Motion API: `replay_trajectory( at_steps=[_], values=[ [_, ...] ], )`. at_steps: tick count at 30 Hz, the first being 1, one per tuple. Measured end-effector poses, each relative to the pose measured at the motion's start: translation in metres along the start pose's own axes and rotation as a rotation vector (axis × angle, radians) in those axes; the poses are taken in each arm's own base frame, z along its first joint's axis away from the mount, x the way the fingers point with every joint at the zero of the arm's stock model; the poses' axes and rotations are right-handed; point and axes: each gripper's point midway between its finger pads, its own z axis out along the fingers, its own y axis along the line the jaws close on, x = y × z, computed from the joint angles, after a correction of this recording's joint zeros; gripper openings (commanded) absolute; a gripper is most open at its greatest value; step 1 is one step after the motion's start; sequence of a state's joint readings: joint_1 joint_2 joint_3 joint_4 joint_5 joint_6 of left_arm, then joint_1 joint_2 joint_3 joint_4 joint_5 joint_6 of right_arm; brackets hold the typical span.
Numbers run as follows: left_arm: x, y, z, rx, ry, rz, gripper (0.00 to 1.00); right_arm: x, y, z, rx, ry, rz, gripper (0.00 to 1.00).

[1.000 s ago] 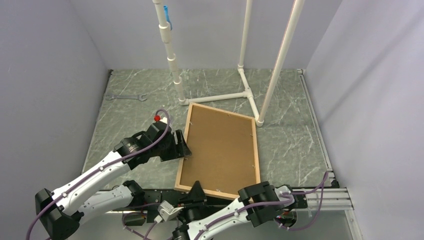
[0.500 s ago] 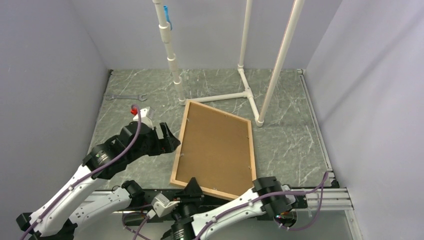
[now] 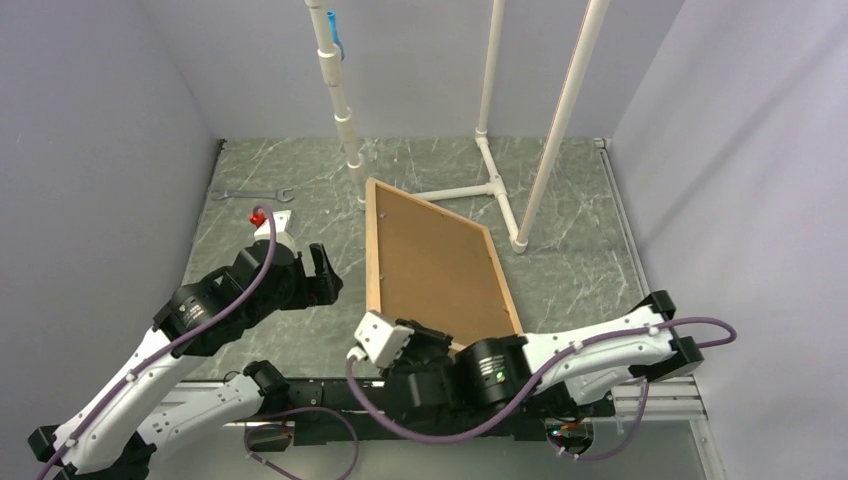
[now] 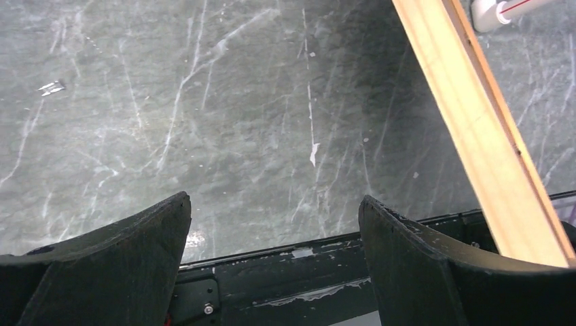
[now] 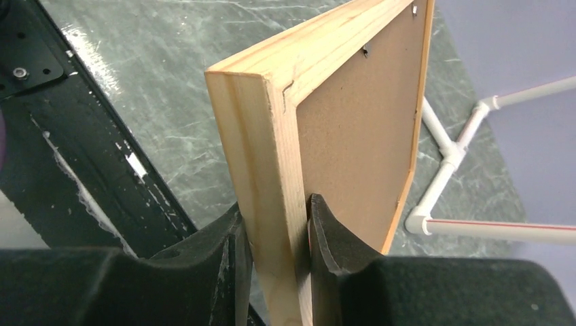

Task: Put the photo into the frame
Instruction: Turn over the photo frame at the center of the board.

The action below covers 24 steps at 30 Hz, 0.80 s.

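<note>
Here the right claw (image 5: 278, 216) pinches the near wooden strip of the frame (image 5: 261, 156), one finger on each face. It holds that end raised off the worktop (image 4: 204, 102) with the frame steeply tilted, probably so it can be turned over. The brown backing panel (image 3: 435, 265) sits inside the strips and faces the overhead camera. The photo is not visible, so I cannot tell whether it lies behind the panel. The left claw (image 4: 273, 202) hangs spread wide and empty above the worktop just left of the frame, not touching it, likely to stay out of the tilt's way.
</note>
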<state>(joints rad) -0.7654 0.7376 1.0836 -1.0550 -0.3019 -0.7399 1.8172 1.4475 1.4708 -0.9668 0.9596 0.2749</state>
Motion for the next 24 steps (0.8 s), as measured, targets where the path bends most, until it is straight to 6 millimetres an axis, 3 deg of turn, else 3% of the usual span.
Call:
replay_trajectory(
  at_steps=[8, 12, 24],
  values=[
    [-0.004, 0.017, -0.009, -0.063, -0.029, 0.025, 0.95, -0.005, -0.027, -0.007, -0.215, -0.079, 0.120, 0.00],
    [-0.007, 0.023, -0.013, -0.089, -0.040, 0.032, 0.95, -0.021, -0.041, -0.029, -0.304, -0.179, 0.208, 0.00],
    [-0.020, 0.030, -0.025, -0.125, -0.083, 0.029, 0.94, -0.072, -0.055, -0.079, -0.478, -0.403, 0.420, 0.00]
  ],
)
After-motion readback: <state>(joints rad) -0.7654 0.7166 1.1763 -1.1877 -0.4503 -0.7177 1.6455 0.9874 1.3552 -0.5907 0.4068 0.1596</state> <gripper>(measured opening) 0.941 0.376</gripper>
